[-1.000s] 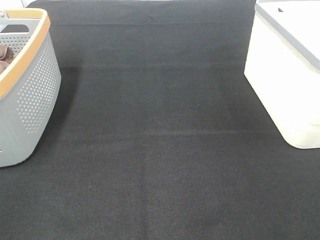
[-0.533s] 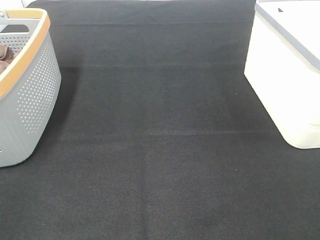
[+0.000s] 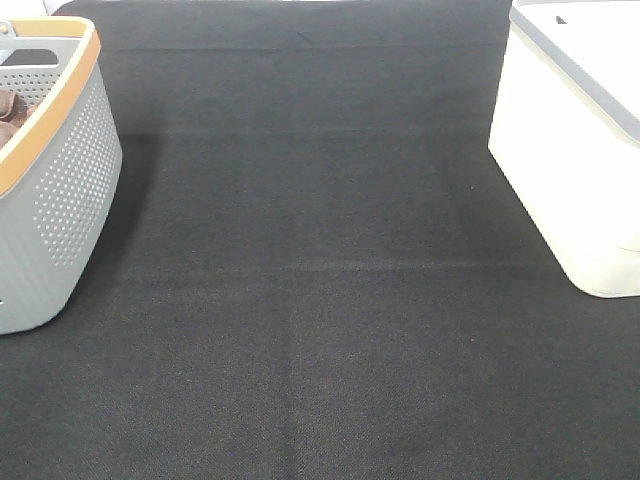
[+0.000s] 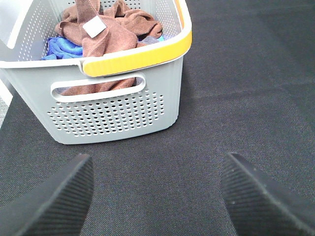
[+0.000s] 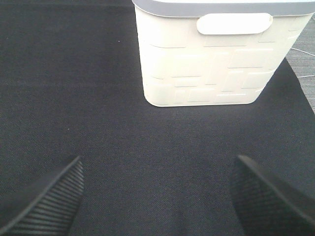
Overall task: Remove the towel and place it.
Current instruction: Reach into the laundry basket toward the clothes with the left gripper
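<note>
The reddish-brown towel (image 4: 101, 29) with a small white tag lies bunched in the grey perforated basket (image 4: 113, 110) with a yellow rim, on top of a blue cloth (image 4: 61, 48). In the exterior high view only a sliver of the towel (image 3: 8, 108) shows in the basket (image 3: 60, 190) at the far left. My left gripper (image 4: 157, 191) is open and empty, low over the black mat just in front of the basket. My right gripper (image 5: 157, 191) is open and empty, over the mat in front of the white bin (image 5: 211, 54). Neither gripper shows in the exterior high view.
A white bin (image 3: 575, 150) with a grey rim stands at the right of the exterior high view. A black textured mat (image 3: 320, 300) covers the table between the basket and the bin.
</note>
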Controlling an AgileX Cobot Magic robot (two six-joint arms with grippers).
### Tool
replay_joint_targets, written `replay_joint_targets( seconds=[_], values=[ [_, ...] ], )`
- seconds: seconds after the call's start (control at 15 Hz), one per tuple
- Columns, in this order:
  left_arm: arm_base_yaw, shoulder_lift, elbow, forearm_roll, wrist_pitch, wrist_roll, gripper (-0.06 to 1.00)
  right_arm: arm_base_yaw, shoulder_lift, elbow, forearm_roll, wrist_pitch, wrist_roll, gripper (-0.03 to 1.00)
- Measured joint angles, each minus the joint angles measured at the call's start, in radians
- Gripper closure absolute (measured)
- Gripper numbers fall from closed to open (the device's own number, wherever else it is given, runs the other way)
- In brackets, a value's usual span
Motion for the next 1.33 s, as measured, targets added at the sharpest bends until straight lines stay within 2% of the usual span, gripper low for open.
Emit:
replay_joint_targets(
  seconds=[1.2, 1.33],
  values=[
    [0.0, 0.0, 0.0, 0.004, 0.0, 0.0, 0.25, 0.0, 0.0, 0.0, 0.0, 0.0, 0.0, 0.2],
    [0.0, 0.0, -0.002, 0.004, -0.013, -0.049, 0.25, 0.0, 0.0, 0.0, 0.0, 0.0, 0.0, 0.2]
  ],
)
